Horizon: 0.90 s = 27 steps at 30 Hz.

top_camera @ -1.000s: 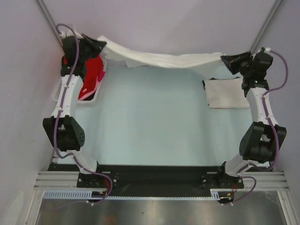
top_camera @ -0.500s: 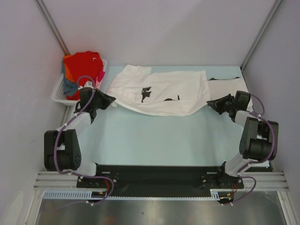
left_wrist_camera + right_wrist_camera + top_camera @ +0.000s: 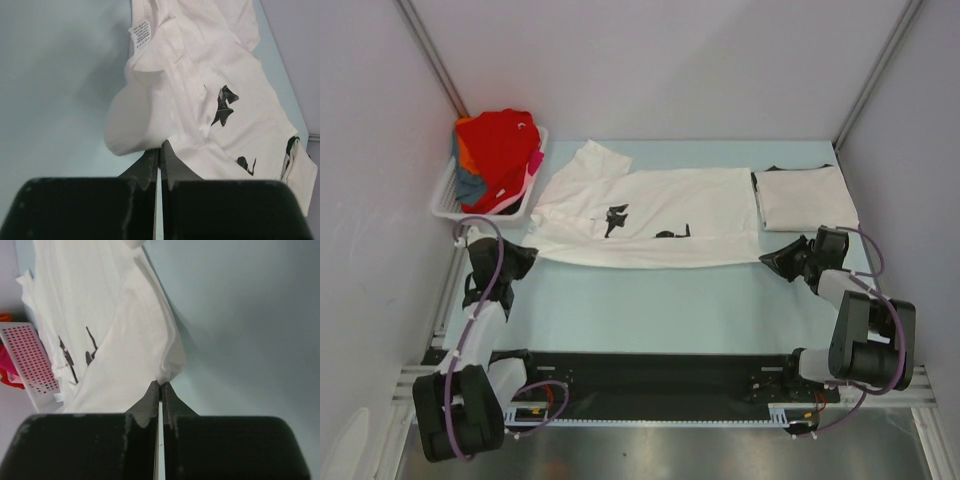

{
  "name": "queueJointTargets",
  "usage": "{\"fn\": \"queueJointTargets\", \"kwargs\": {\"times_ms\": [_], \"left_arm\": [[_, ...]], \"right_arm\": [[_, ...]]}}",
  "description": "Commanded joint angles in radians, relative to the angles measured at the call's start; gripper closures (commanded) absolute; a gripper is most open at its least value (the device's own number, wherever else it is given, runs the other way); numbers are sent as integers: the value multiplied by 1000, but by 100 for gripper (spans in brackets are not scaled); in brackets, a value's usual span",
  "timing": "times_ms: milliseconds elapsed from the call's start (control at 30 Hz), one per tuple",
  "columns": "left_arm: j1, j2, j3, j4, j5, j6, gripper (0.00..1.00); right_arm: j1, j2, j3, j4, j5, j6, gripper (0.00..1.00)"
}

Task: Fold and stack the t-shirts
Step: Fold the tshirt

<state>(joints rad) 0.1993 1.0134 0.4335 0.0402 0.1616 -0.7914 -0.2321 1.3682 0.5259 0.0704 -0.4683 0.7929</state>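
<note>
The white printed t-shirt (image 3: 650, 220) is lying spread flat across the far half of the tabletop (image 3: 650, 300), its black prints facing up and its long near edge running almost straight from one arm to the other.

The left claw (image 3: 525, 258) is pressing together on the near-left corner of that shirt. In the left wrist view the claw (image 3: 159, 148) is showing its two dark fingers meeting on a rounded lobe of cloth, with a folded seam and the care label (image 3: 142, 31) lying beyond. The right claw (image 3: 767, 262) is pinching the near-right corner. In its own view this claw (image 3: 160, 386) is closing on the very tip of the hem, and the shirt (image 3: 115, 335) is stretching away toward the basket (image 3: 30, 360).

The shirt's right edge is lying just beside a folded off-white t-shirt (image 3: 805, 197) in the far-right corner; whether the two are touching cannot be told. Its left edge is lying near the white basket (image 3: 442, 203), which is holding a red t-shirt (image 3: 498, 140) heaped over pink and blue-grey cloth.

Between the shirt's near edge and the arm bases, bare tabletop is stretching wide. A narrower bare strip is running along the far wall behind the shirt.
</note>
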Motion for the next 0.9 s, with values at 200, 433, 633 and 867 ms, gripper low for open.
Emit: {"fn": "queueJointTargets", "kwargs": {"times_ms": [200, 433, 633, 867], "left_arm": [[6, -107, -85, -115, -158, 46, 79], [6, -73, -91, -145, -237, -25, 46], [8, -49, -133, -57, -237, -81, 34], [11, -62, -208, 102, -215, -158, 65]], "right_arm": [[2, -173, -98, -153, 89, -132, 100], [-7, -297, -152, -213, 126, -155, 100], [-30, -299, -165, -210, 123, -158, 100], [-33, -296, -167, -198, 112, -153, 100]]}}
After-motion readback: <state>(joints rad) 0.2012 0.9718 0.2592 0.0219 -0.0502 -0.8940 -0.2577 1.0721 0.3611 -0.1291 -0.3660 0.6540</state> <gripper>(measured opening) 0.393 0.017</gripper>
